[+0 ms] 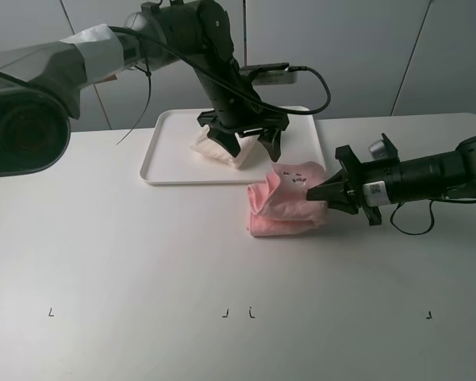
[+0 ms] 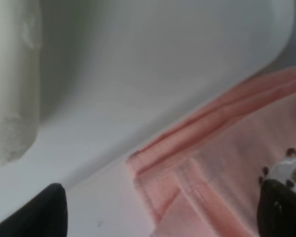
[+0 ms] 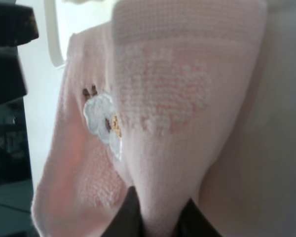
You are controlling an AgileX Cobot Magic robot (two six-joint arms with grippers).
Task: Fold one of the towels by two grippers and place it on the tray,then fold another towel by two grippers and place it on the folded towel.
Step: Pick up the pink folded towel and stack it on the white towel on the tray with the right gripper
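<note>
You had the white towel [image 1: 220,149] folded on the tray [image 1: 163,163]; your left fingers [image 1: 242,143] hung open. At the tray's 5 o'clock, your right fingers [image 1: 331,194] pinched the pink towel [image 1: 282,206], not yet stacked.

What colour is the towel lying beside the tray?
Pale pink towel, with a small white embroidered patch; clearest in the right wrist view.
</note>
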